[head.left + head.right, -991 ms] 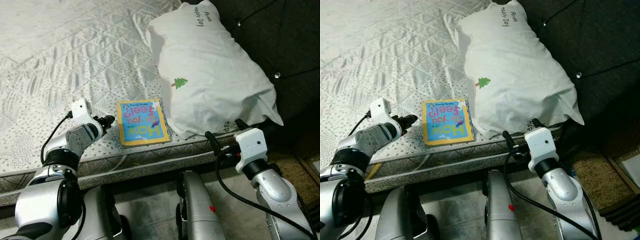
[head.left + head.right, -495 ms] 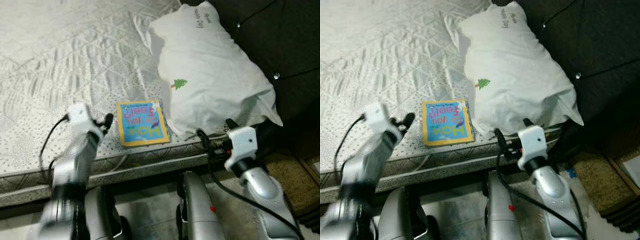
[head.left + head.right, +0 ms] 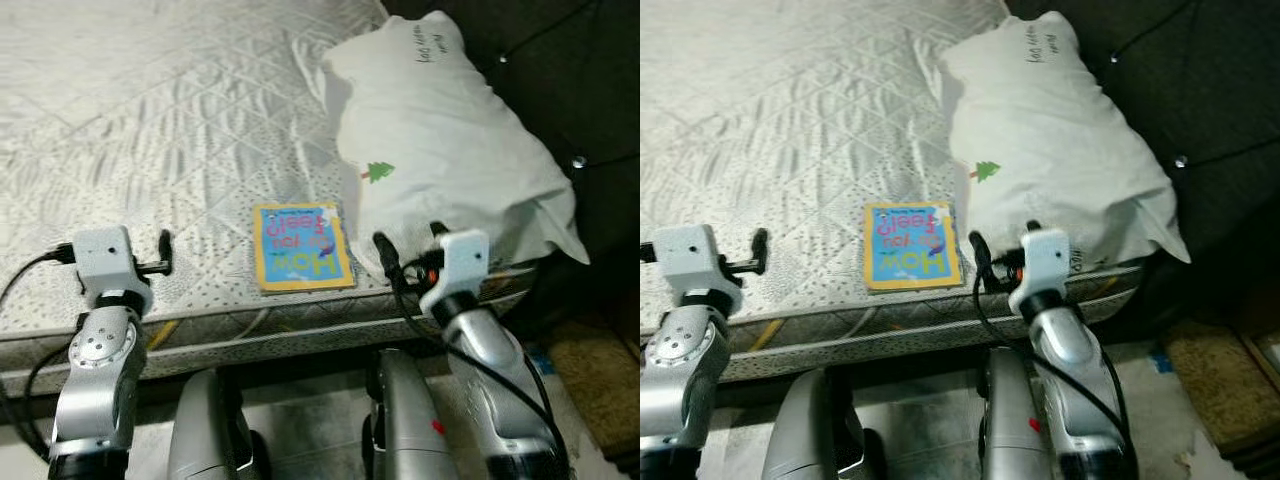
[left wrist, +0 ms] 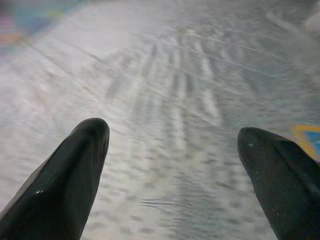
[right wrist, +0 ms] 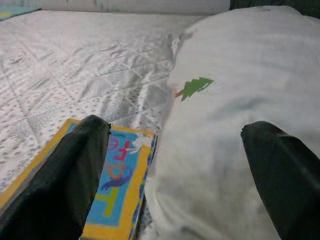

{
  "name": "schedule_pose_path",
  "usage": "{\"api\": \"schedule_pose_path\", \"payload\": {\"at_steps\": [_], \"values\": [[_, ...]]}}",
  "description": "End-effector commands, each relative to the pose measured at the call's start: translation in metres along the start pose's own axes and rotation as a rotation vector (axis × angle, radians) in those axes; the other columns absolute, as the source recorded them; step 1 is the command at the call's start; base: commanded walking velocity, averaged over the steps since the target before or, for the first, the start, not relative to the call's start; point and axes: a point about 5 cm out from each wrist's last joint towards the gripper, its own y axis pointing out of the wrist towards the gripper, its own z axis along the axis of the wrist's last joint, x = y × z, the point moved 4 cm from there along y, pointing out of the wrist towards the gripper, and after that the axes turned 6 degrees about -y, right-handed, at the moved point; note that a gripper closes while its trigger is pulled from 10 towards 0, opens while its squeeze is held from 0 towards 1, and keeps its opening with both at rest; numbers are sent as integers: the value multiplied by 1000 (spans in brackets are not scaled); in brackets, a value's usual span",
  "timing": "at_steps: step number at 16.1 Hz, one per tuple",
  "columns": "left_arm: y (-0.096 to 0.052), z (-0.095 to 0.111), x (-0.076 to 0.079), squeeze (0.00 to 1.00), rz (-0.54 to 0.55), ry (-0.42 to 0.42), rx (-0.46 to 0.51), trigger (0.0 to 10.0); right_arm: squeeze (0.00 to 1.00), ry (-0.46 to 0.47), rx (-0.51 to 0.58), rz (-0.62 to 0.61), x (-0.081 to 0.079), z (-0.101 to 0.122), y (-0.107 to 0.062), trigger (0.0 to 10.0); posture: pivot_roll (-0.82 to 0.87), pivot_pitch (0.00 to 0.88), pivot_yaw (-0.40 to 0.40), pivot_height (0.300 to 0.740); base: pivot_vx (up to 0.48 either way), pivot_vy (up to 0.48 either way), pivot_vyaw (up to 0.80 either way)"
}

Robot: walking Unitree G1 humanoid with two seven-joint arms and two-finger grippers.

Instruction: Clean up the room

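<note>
reaching forward, right claw [image 5: 175, 165] spread near book [image 3: 301, 247] and pillow [image 3: 450, 150]; left claw [image 4: 175, 170] spread above mattress [image 3: 150, 120].

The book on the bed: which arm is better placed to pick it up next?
Probably the right. The right gripper is open and hovers at the book's edge beside the pillow. The left gripper, also open, is farther away over bare mattress.

Thin square picture book [image 3: 301, 246] with a yellow border and blue cover: lies flat, cover up, near the front edge of the white quilted mattress [image 3: 150, 130]. Large white fabric pillow [image 3: 450, 150] printed with a small green tree: lies just beside the book, against the mattress's right end, slightly overhanging the edge.
</note>
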Motion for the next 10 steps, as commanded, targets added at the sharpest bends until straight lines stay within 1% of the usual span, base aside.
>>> {"api": "schedule_pose_path", "payload": {"at_steps": [1,2,3,5,6,7,8,10], "values": [[-6,-1,-1,0,36,79,0,10000,0,-23,-16,-58,12,-4,1,10000,-99,127,15,548,0,0,0],[-15,-6,7,0,-47,18,-11,10000,0,4,-29,-80,17,-6,4,10000,-100,114,16,548,0,0,0],[-18,-6,11,0,-86,-12,-7,10000,0,2,-27,-84,18,-6,5,10000,-102,111,17,548,0,0,0],[-25,-12,24,0,-128,-69,0,10000,0,24,-19,-131,27,-8,8,10000,-121,62,26,548,0,0,0],[-25,-13,27,0,-138,-81,1,10000,0,25,-18,-131,27,-9,9,10000,-122,56,28,548,0,0,0],[-25,-14,33,0,-162,-121,5,10000,0,26,-19,-140,28,-11,7,10000,-125,31,33,548,0,0,0],[-26,-11,36,0,-177,-115,25,10000,0,33,-32,-153,29,-14,5,10000,-125,25,33,548,0,0,0],[-27,-11,34,0,-177,-129,37,10000,0,55,-48,-172,33,-19,0,10000,-123,15,30,548,0,0,0]]}}
